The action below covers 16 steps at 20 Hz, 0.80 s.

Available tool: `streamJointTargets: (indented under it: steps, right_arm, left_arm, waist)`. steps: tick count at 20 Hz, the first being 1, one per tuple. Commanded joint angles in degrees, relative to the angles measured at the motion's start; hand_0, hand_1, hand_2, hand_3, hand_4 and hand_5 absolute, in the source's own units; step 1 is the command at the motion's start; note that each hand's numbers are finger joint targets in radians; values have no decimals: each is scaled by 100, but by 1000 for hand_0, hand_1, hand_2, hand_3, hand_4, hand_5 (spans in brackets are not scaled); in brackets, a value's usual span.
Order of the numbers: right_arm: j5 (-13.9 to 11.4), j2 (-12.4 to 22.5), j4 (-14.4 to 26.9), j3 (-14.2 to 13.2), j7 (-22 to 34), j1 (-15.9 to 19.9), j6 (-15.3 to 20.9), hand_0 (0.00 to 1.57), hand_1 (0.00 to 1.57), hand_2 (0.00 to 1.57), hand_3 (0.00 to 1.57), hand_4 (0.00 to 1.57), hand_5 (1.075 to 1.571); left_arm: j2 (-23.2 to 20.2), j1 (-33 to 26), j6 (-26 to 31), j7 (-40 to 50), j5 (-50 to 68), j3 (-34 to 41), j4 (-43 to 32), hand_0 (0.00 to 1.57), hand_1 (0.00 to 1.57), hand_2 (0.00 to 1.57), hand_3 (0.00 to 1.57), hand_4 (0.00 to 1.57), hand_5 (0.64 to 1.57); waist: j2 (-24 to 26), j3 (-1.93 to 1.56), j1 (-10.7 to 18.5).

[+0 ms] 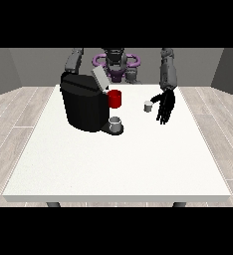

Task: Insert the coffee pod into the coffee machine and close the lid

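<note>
A black coffee machine (83, 107) stands on the left half of the white bench (118, 164), its grey lid (99, 78) tilted up and open, a red part (115, 98) showing at its front and a small grey cup (115, 122) sitting on the drip stand below. Only the upper arm on the view's left shows above the machine; that hand is hidden behind it, so whether it is spread or curled cannot be told. Right of the machine, well apart from it, the small pale coffee pod (148, 106) rests on the bench, not yet lifted. Just beside it hangs the hand at the view's right (165, 107), fingers hanging straight and relaxed, holding nothing. The risks ahead appear to lie in the pick-up and the carry: the pod is small against those fingers, and a closing movement that starts off-centre could nudge it aside or tip it over rather than capture it. On the way across, the raised lid and the cup both stand near the likely path, so a low or wide swing could knock the cup or push the lid down before the pod is seated.
</note>
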<state>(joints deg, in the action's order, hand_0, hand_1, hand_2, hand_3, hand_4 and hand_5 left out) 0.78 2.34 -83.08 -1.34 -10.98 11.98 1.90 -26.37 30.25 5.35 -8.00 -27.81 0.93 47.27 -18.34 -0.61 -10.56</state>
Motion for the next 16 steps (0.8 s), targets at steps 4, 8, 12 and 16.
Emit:
streamJointTargets:
  steps: [4, 8, 12, 16]
  right_arm:
    - [-36, -99, 434, -60, -383, 81, 66, 0, 0, 0, 0, 374, 1571]
    - [24, -91, 672, -265, -178, 289, 246, 0, 0, 0, 0, 410, 1571]
    - [17, -31, 610, -223, -336, 269, 134, 0, 0, 0, 0, 389, 1571]
    - [-104, -226, 573, 12, 218, 231, 344, 0, 0, 0, 0, 402, 1571]
  left_arm:
    - [83, 378, 321, 47, -4, 85, -492, 0, 0, 321, 0, 0, 1571]
    - [211, 366, 451, 210, -187, -100, -455, 0, 0, 590, 375, 0, 1571]
    - [297, 294, -14, -370, -402, -129, -591, 1124, 1124, 1180, 1011, 0, 1571]
    - [438, 408, -65, -175, -704, -347, -616, 1094, 1094, 1154, 1130, 0, 1571]
  waist:
    - [-158, 62, 31]
    - [86, 61, 150]
    - [-43, 63, 125]
    - [316, 63, 17]
